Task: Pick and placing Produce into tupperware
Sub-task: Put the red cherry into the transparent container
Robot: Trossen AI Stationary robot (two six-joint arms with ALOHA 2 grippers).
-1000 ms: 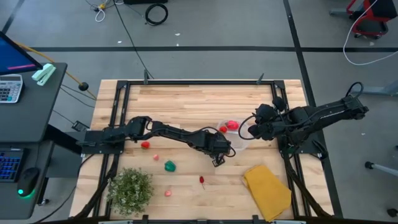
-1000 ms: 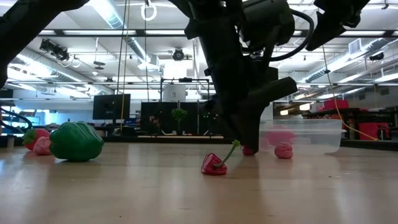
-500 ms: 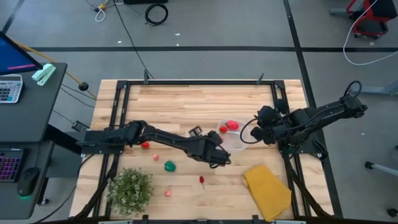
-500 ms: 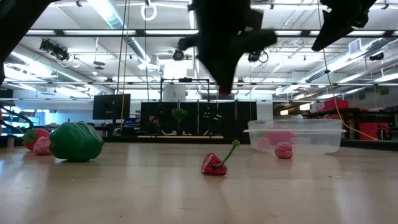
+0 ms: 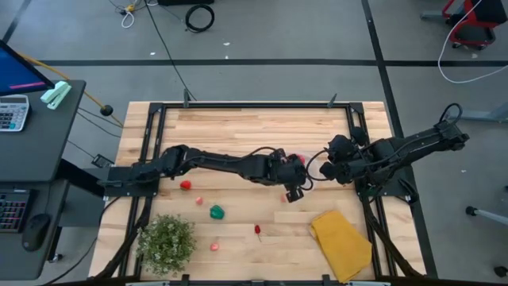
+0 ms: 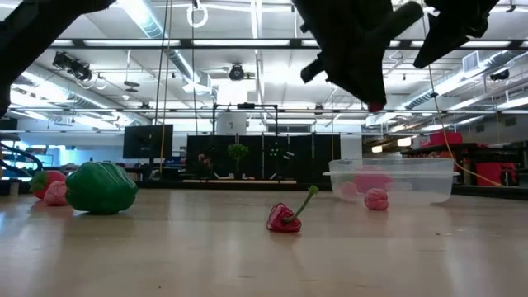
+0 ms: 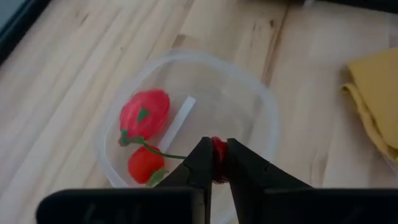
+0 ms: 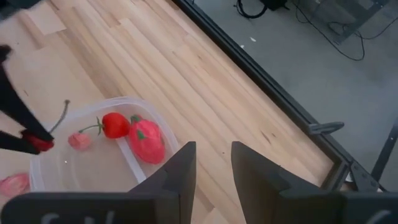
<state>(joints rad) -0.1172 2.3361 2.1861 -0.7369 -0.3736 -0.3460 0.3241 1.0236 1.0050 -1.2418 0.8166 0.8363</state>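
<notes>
My left gripper hangs over the tupperware, shut on a small red piece of produce. The clear round tupperware stands on the table and holds a red strawberry-like piece, a red stemmed one and a pink one. A pink piece lies just outside it. On the table's left half lie a green pepper, a red chili and a few small red and pink pieces. My right gripper stands open in the air at the tupperware's right. My left gripper pinches the small red piece between its two fingertips. The fingers slant downward, coming from the table's left. The piece is lifted clear, high above the tupperware, and a thin stem sticks out from it.
A bushy green plant stands at the near left corner and a folded yellow cloth lies at the near right. Black frame rails run along the table's sides and far edge. Bare wood lies beyond the tupperware.
My left gripper has risen from the table with the small red piece, lifting it clear, and has gone toward the table's right, over the tupperware. My right arm has kept still.
</notes>
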